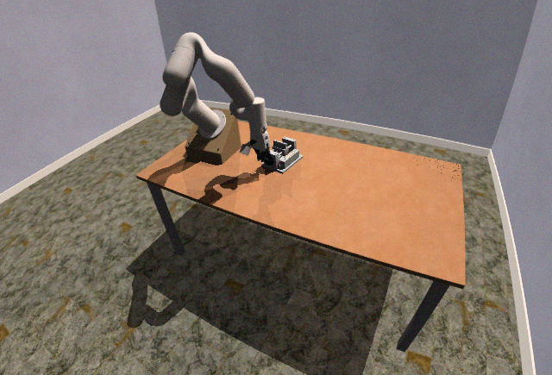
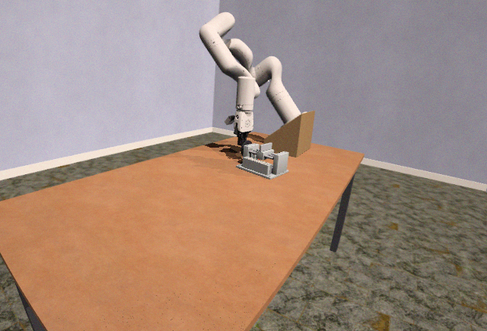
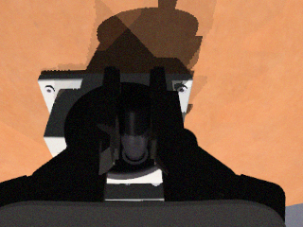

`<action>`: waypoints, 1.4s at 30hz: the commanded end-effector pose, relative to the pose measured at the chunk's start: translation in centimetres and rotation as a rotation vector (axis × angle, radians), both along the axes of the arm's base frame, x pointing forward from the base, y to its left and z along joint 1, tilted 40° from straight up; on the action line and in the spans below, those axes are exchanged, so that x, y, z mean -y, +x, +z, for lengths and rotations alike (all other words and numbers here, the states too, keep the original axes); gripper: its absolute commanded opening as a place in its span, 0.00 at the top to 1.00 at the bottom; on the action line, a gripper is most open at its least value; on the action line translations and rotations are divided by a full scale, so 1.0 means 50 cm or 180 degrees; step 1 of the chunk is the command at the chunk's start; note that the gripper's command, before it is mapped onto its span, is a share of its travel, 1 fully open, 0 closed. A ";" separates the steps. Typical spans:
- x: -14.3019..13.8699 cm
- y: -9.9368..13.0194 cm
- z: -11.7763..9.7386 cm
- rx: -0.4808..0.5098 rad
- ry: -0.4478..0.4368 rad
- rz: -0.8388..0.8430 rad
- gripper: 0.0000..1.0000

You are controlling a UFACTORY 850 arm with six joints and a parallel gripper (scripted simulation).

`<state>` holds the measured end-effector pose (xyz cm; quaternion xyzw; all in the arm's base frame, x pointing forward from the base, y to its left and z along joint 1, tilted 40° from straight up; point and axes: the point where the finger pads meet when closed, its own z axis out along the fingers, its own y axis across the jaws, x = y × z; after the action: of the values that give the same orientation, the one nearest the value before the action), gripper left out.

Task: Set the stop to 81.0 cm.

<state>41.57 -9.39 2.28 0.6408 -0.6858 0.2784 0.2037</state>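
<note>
Gripper (image 1: 264,155) (image 2: 241,144) (image 3: 134,86) jaws stand narrow, clamped on the knob (image 3: 134,142) of the black handwheel (image 1: 268,159) (image 2: 246,143) (image 3: 78,123), at the grey device's (image 1: 291,158) (image 2: 280,163) (image 3: 47,101) left end in both room views. Emblem (image 2: 247,122) and scale are unreadable.

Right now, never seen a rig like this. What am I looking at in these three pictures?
One jointed white arm on a brown wedge. The top and exterior pictures view the table from two sides; the wrist picture looks down past the fingers. On the table sits a grey fixture with a dark handwheel. The end effector is closed on the wheel's handle.
</note>
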 end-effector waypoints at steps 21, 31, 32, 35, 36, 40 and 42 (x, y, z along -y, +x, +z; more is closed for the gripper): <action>0.040 -0.033 -0.054 0.0009 0.0001 0.0004 0.94; 0.063 -0.006 -0.078 0.0009 0.0001 0.0004 0.94; 0.065 -0.001 -0.079 0.0009 0.0001 0.0004 0.94; 0.069 0.013 -0.081 0.0009 0.0001 0.0004 0.94; 0.069 0.017 -0.081 0.0009 0.0001 0.0004 0.94; 0.070 0.026 -0.081 0.0009 0.0001 0.0004 0.94; 0.070 0.033 -0.079 0.0009 0.0001 0.0004 0.94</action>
<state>42.31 -12.83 -1.74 0.6409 -0.6859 0.2786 0.2029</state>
